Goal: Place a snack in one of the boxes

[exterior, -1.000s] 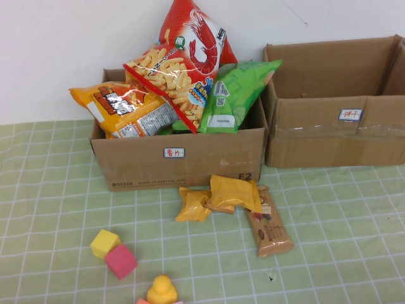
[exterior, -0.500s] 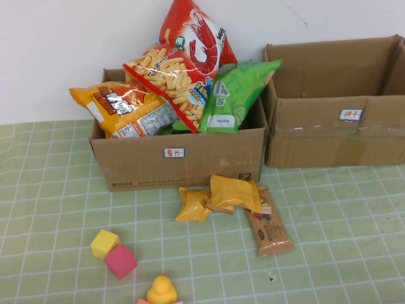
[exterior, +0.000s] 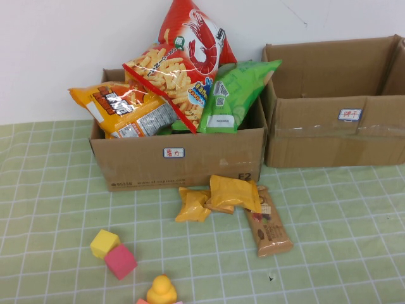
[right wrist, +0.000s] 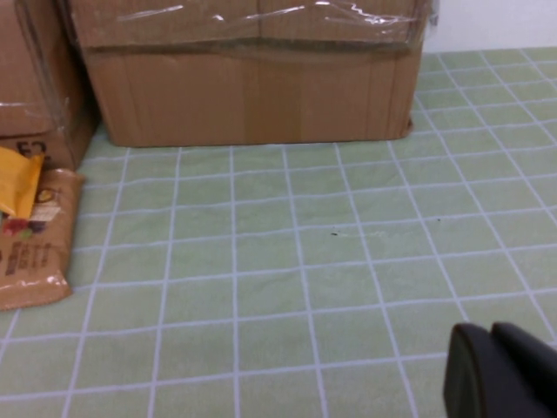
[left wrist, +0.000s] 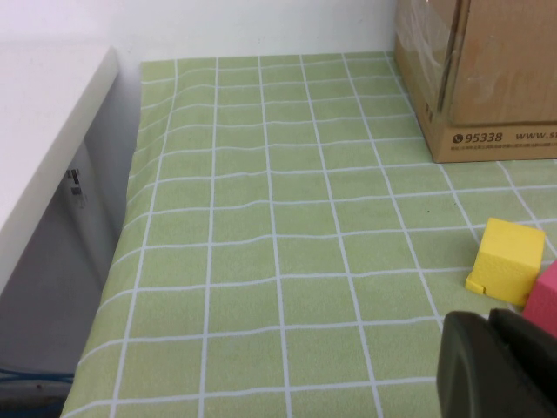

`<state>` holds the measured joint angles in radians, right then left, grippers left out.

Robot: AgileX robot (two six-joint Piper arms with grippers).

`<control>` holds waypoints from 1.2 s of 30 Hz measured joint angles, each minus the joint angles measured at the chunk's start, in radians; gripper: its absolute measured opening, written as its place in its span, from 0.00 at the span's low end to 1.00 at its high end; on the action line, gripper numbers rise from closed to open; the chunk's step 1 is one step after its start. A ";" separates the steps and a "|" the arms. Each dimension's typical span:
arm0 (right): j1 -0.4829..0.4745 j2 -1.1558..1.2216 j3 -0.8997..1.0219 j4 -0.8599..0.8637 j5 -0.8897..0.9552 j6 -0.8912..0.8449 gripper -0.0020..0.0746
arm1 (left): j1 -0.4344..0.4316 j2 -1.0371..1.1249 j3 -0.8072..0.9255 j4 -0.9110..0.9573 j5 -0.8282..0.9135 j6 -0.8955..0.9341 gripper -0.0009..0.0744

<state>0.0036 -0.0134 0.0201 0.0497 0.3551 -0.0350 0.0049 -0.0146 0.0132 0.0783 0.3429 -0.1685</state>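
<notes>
Left tool (left wrist: 500, 366) clenched, empty, low over the green checked tabletop (left wrist: 278, 244); yellow cube (left wrist: 507, 262) and pink cube (left wrist: 544, 300) just ahead of it, left box (left wrist: 487, 78) farther ahead. Right tool (right wrist: 505, 374) clenched, empty, over bare cloth; right box (right wrist: 248, 74) well ahead, brown snack bar (right wrist: 30, 239) ahead to its side. Left box holds chip bags (exterior: 180, 76); yellow packets (exterior: 221, 195) lie touching the bar in front of it
</notes>
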 joint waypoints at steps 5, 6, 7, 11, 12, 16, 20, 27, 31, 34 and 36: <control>-0.009 0.000 0.000 -0.007 0.000 0.007 0.02 | 0.000 0.000 0.000 0.000 0.000 0.000 0.01; -0.009 0.000 0.000 -0.009 0.000 0.007 0.02 | 0.000 0.000 0.000 0.000 0.000 0.000 0.01; -0.009 0.000 0.000 -0.009 0.000 0.007 0.02 | 0.000 0.000 0.000 0.000 0.000 0.000 0.01; -0.009 0.000 0.000 -0.019 0.000 0.009 0.02 | 0.000 0.000 0.000 0.000 0.000 0.000 0.01; -0.009 0.000 0.000 -0.021 0.000 0.009 0.02 | 0.000 0.000 0.000 0.000 0.000 0.000 0.01; -0.009 0.000 0.000 -0.026 0.000 0.010 0.02 | 0.000 0.000 0.000 0.000 0.000 0.000 0.01; -0.009 0.000 0.000 -0.028 0.000 0.010 0.02 | 0.000 0.000 0.000 0.000 0.000 0.000 0.01; -0.009 0.000 0.000 -0.040 0.000 0.010 0.02 | 0.000 0.000 0.000 0.000 0.000 0.000 0.01; -0.009 0.000 0.000 -0.040 0.000 0.010 0.02 | 0.000 0.000 0.000 0.000 0.000 0.000 0.01; -0.009 0.000 0.000 -0.040 0.000 0.010 0.02 | 0.000 0.000 0.000 0.000 0.000 0.000 0.01; -0.009 0.000 0.000 -0.040 0.000 0.010 0.02 | 0.000 0.000 0.000 0.000 0.000 0.000 0.01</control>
<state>-0.0054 -0.0134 0.0201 0.0100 0.3551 -0.0246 0.0049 -0.0146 0.0132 0.0783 0.3429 -0.1685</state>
